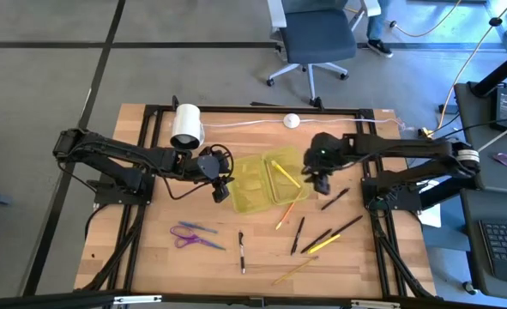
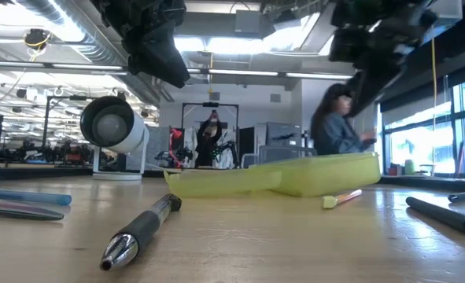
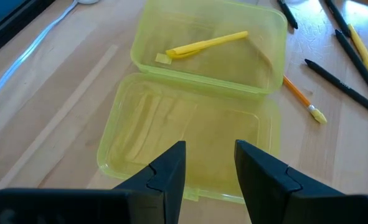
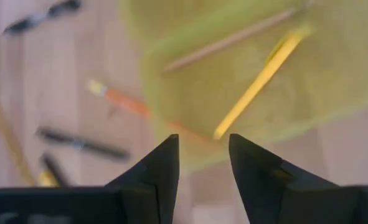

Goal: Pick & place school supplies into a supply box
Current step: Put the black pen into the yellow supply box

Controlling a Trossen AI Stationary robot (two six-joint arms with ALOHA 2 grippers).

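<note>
Right gripper (image 1: 313, 181) spread, empty, above right edge of supply box (image 1: 244, 199). Left gripper (image 1: 221, 190) spread, empty, at box's left edge. Yellow pen (image 1: 285, 172) inside box; orange pencil (image 1: 289, 212) just outside; black pens (image 1: 334, 199) and scissors (image 1: 193, 236) scattered on table (image 1: 133, 223).

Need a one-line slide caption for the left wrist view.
Left gripper open above the supply box; one yellow pen inside, orange pencil beside it.

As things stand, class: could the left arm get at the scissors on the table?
Probably yes. The scissors lie in the open on the table's left side, nothing on them, and the left gripper hovers open beside the box, holding nothing.
</note>
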